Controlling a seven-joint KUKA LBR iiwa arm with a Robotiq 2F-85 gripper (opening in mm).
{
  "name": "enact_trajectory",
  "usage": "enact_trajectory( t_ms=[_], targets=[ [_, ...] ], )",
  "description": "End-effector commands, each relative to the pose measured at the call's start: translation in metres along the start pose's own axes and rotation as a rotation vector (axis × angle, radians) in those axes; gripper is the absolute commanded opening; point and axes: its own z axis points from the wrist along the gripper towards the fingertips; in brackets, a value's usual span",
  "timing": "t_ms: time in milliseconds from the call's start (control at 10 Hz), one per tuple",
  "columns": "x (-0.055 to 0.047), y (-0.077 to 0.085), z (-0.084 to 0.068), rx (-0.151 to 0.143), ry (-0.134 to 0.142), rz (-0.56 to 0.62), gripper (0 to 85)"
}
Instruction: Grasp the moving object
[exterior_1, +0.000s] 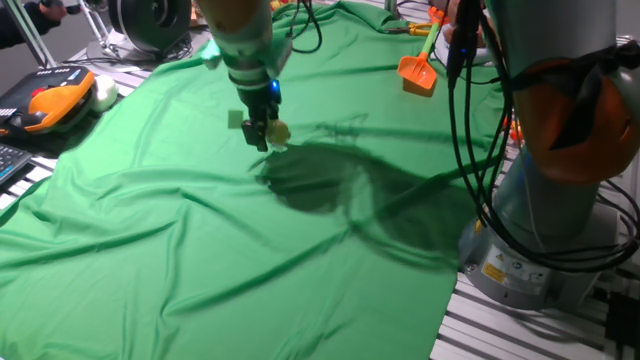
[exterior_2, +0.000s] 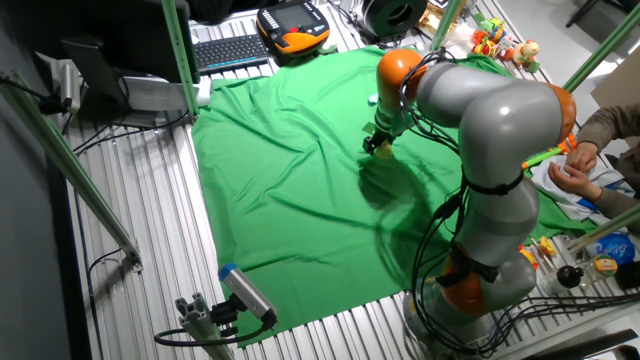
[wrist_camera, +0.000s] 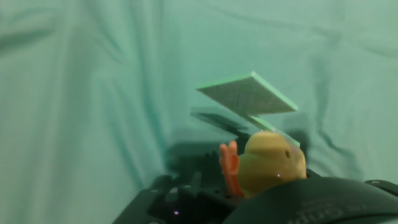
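We find the tool (exterior_1: 265, 135) above the green cloth (exterior_1: 180, 230), over the dark shadow it casts there. The moving object (exterior_1: 277, 131), a lumpy yellow ball-like piece, sits at the fingertips, off the cloth as far as we can judge from the gap to the shadow.

In the hand view the moving object (wrist_camera: 272, 163) fills the lower right, pressed close to the dark finger parts, with an orange ribbed bit on its left side. Its pale green flat tab (wrist_camera: 247, 94) sticks up and away from it, tilted, with cloth behind.

Tool state: it looks closed on the object, since the ball hangs at the fingers with nothing under it. We cannot see both pads meet it, so the hold's firmness is unknown.

The orange toy shovel (exterior_1: 418, 70) lies well away from the tool, near the far cloth edge. The other fixed view shows the tool (exterior_2: 382, 143) near the cloth's middle.

Our reading: the grasp step looks made; we are in the lift or hold phase. The next move calls for a steady raise and a check that the object does not slip sideways, being round and caught near the tips.
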Motion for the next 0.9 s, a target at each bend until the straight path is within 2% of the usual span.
enact_trajectory(
  t_ms=[0, 100, 300, 500, 700, 800],
  targets=[
    [-0.001, -0.001, -0.011, -0.002, 0.002, 0.002, 0.0],
    [-0.007, -0.005, -0.024, -0.023, 0.017, 0.009, 0.0],
    [-0.014, -0.010, -0.036, -0.040, 0.030, 0.019, 0.0],
    [-0.012, -0.011, -0.039, -0.057, 0.012, 0.043, 0.0],
    [-0.010, -0.009, -0.042, -0.055, 0.010, 0.065, 0.0],
    [-0.010, -0.008, -0.044, -0.057, 0.008, 0.071, 17.0]
  ],
)
